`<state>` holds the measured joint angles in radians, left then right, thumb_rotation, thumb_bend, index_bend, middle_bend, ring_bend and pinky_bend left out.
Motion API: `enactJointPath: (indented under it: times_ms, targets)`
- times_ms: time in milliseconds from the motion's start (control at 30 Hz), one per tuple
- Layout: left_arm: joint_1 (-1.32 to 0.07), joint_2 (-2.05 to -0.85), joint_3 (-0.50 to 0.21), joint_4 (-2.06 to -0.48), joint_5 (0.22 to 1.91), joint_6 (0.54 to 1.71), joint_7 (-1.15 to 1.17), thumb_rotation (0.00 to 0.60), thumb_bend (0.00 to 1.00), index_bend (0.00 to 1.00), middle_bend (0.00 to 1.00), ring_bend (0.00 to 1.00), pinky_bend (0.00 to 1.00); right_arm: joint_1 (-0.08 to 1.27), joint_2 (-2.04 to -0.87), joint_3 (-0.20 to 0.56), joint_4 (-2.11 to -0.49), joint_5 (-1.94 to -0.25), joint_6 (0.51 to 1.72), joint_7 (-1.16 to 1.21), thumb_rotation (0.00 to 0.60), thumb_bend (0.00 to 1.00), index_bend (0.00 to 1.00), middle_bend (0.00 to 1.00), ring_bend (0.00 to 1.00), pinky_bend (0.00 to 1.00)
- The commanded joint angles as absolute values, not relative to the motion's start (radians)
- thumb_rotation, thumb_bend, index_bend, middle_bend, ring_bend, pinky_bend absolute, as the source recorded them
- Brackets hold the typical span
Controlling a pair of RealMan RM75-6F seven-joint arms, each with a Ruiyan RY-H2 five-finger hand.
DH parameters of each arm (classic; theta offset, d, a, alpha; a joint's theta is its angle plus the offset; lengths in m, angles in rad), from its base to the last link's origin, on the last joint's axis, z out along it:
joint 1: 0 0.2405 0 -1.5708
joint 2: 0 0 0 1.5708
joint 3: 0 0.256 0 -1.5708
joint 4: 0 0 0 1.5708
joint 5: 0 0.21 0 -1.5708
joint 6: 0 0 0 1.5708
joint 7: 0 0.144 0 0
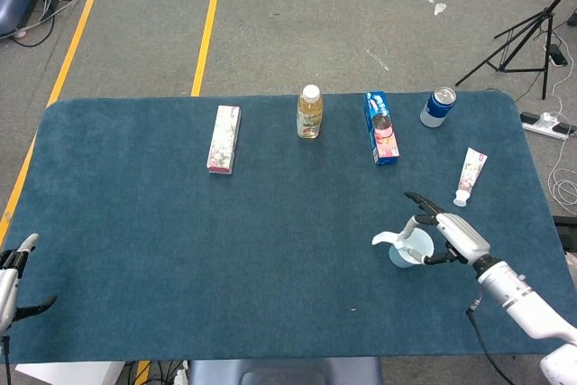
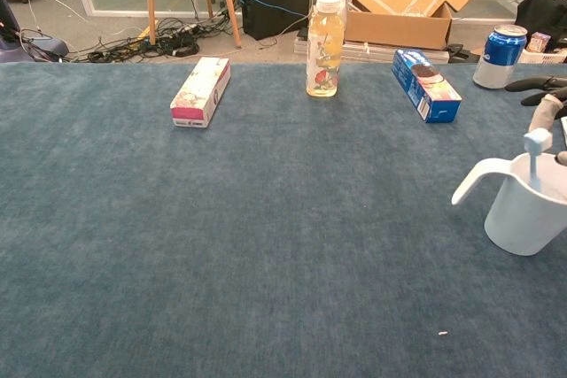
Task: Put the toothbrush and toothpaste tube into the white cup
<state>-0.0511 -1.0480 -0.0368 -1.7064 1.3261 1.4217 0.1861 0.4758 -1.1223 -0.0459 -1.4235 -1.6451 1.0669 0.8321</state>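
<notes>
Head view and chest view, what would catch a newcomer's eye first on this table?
First, the right hand poised over the white cup near the table's right front, with the toothbrush standing in the cup. Next, the toothpaste tube lying on the blue cloth just beyond. Along the far edge runs a row: pink box, bottle, blue box, can.
</notes>
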Motion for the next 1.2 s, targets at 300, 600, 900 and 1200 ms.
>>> enactJointPath:
  times_ms: [300,600,900,1200]
  targets:
    - [-0.051,-1.048,-0.037,-1.705,1.325,1.422,0.184,0.600,0.00,0.06,0.23,0.21,0.28,0.472,-1.103,-0.058,-1.428,-1.664,1.112,0.865,0.600,0.19,0.42,0.00,0.00,0.12]
    - [-0.051,-1.049,-0.037,-1.706,1.325,1.422,0.186,0.600,0.00,0.06,0.24,0.21,0.28,0.431,-0.970,-0.041,-1.535,-1.646,1.209,0.741,0.600,0.19,0.41,0.02,0.00,0.15]
    - [-0.055,-1.055,-0.035,-1.703,1.322,1.415,0.199,0.600,0.00,0.06,0.24,0.21,0.28,0.359,-0.896,0.055,-1.711,-1.297,1.210,0.271,0.600,0.21,0.35,0.54,0.62,0.76]
    - [-0.056,-1.058,-0.034,-1.701,1.321,1.412,0.201,0.600,0.00,0.06,0.25,0.22,0.28,0.396,-0.869,0.088,-1.697,-0.969,0.947,0.237,0.600,0.29,0.15,0.80,0.90,0.97]
